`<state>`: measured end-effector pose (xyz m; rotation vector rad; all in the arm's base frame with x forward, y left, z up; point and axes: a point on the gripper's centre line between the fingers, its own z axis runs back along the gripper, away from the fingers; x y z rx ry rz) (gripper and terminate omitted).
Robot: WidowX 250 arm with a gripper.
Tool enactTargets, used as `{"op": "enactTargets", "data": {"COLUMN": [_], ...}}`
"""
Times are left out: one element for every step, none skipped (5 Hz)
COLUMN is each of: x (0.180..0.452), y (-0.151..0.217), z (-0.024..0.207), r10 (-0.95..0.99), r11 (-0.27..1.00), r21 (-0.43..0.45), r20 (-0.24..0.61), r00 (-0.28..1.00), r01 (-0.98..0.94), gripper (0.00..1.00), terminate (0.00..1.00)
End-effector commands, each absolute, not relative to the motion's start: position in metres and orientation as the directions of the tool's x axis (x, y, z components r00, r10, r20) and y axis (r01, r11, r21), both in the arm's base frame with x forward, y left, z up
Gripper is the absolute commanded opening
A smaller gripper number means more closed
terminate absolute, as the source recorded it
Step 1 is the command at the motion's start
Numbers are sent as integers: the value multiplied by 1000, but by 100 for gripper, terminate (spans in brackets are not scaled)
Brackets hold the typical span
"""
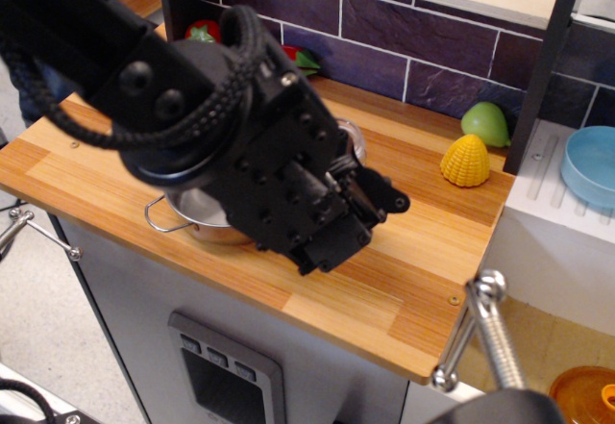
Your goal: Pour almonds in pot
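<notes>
The shiny steel pot (197,214) stands near the counter's front edge, and its wire loop handle sticks out to the left. My black arm covers most of it. Just behind the arm, only a sliver of a clear rim shows, likely the almond jar (353,139). Its label and the almonds are hidden. My gripper (382,203) points right, just right of the pot and low over the wood. The wrist hides its jaws, so I cannot tell whether they hold anything.
A yellow corn toy (467,161) and a green fruit (485,122) sit at the back right. A red pepper toy (300,57) lies by the brick wall. A pale blue bowl (588,166) rests on the white rack. A metal post (480,333) stands front right.
</notes>
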<state>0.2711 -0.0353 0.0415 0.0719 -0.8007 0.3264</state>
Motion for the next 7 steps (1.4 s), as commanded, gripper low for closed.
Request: {"op": "enactTargets", "data": {"x": [270,253,235,227,230,236,239], "y": [-29,-24,-7,12,7,22,34], "z": [68,88,118,118,116,123,120], "r10": [295,385,478,483,459,455,399], "r11": [948,923,859,782,753,658,629], "r21": [-126,-198,-334,-465,-482,-537,-549], "r20": [688,476,250,33,-104,-276,-378], "r00": [663,790,842,875,882,847,835], "r01": [-292,-331,-389,-415,-449,-528,-550], "gripper": [0,0,0,0,0,0,0], "terminate": [0,0,0,0,0,0,0]}}
